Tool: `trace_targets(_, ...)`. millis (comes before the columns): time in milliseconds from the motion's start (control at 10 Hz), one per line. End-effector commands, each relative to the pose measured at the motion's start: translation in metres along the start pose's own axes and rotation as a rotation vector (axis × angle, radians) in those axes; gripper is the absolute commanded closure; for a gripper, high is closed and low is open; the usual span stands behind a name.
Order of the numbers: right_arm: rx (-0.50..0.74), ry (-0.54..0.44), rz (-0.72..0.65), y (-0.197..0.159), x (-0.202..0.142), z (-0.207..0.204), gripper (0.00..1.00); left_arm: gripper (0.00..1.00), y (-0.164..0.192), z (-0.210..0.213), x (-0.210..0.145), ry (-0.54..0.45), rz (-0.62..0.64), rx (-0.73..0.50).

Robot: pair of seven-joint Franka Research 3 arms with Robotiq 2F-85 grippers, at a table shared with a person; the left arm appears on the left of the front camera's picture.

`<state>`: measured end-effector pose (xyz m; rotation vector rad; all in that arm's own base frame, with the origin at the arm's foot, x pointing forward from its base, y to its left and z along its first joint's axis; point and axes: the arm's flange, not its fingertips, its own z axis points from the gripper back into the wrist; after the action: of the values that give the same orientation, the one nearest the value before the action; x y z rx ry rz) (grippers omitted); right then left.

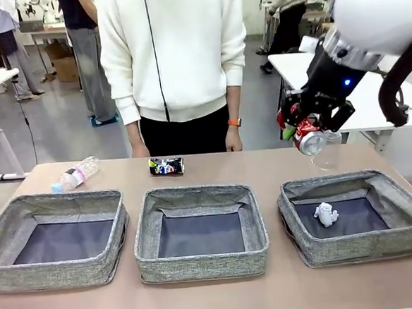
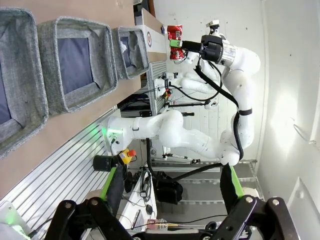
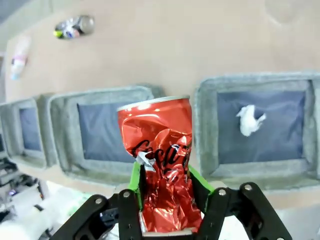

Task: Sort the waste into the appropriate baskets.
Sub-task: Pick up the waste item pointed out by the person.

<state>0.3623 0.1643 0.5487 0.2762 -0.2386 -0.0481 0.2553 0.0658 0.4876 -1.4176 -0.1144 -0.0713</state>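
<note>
The crushed red drink can is hanging above the table, pinched between the green pads of the right gripper, whose jaws are clamping partway shut on its dented sides. Just beyond and below those jaws a clear plastic cup is standing on the tabletop. Under them, toward the robot, the right basket is cradling a small white paper wad. Well off to the jaws' left, the middle basket and left basket are lying in a row, with a dark printed can and a clear plastic bottle lying beyond them. The left gripper is gaping wide, gripping nothing. A person in a white sweater is standing at the far edge.
</note>
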Motion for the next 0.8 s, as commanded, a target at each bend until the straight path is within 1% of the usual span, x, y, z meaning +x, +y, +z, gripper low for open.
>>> trace_targets(0, 0.006, 0.088, 0.025, 0.024, -0.011, -0.014, 0.61, 0.0, -0.002, -0.002, -0.002, -0.006, 0.0, -0.017)
trace_targets(100, -0.027, 0.076, -0.014, 0.056, -0.008, 0.01, 0.61, 0.0, -0.002, -0.002, -0.002, -0.006, 0.0, -0.017)
trace_targets(200, -0.05, 0.085, 0.001, 0.095, -0.006, 0.037, 0.61, 0.0, -0.002, -0.002, -0.002, -0.006, 0.0, -0.017)
trace_targets(300, -0.093, 0.108, -0.076, 0.142, -0.005, 0.056, 0.61, 0.0, -0.002, -0.002, -0.002, -0.006, 0.0, -0.017)
trace_targets(400, -0.13, 0.082, -0.076, 0.196, -0.013, 0.073, 0.61, 0.0, -0.002, -0.002, -0.002, -0.006, 0.0, -0.017)
trace_targets(500, -0.13, 0.087, -0.054, 0.224, -0.022, 0.083, 0.61, 0.0, -0.002, -0.002, -0.002, -0.006, 0.0, -0.017)
trace_targets(600, -0.145, 0.046, -0.059, 0.248, -0.031, 0.092, 0.61, 0.0, -0.002, -0.002, -0.002, -0.006, 0.0, -0.017)
trace_targets(700, -0.146, 0.001, -0.025, 0.261, -0.036, 0.101, 0.61, 0.0, -0.002, -0.002, -0.002, -0.006, 0.0, -0.017)
